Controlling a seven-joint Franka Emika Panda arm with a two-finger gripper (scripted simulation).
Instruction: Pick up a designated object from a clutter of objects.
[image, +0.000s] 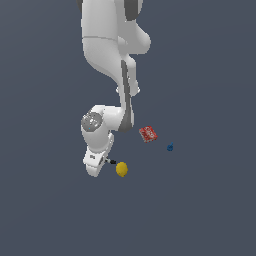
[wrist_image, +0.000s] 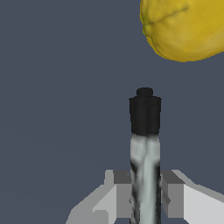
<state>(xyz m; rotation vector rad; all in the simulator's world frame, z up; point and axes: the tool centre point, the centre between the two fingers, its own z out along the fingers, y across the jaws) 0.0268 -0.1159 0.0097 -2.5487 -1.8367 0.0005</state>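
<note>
The gripper (wrist_image: 144, 192) has its fingers (wrist_image: 114, 192) closed against the silvery shaft of the rod (wrist_image: 144, 131), black end pointing toward the yellow ball (wrist_image: 186, 28) just beside it; the thin shaft may slip or pivot; a sideways lift could nudge the ball.

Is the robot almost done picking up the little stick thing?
Partly. Done: the gripper has reached the rod, and its fingers sit on either side of the silvery shaft, seemingly touching it. In hand: the squeeze on the rod, its black end pointing toward the yellow ball. Left: whether it has lifted off the floor I cannot tell. The red packet and blue piece lie untouched.
</note>
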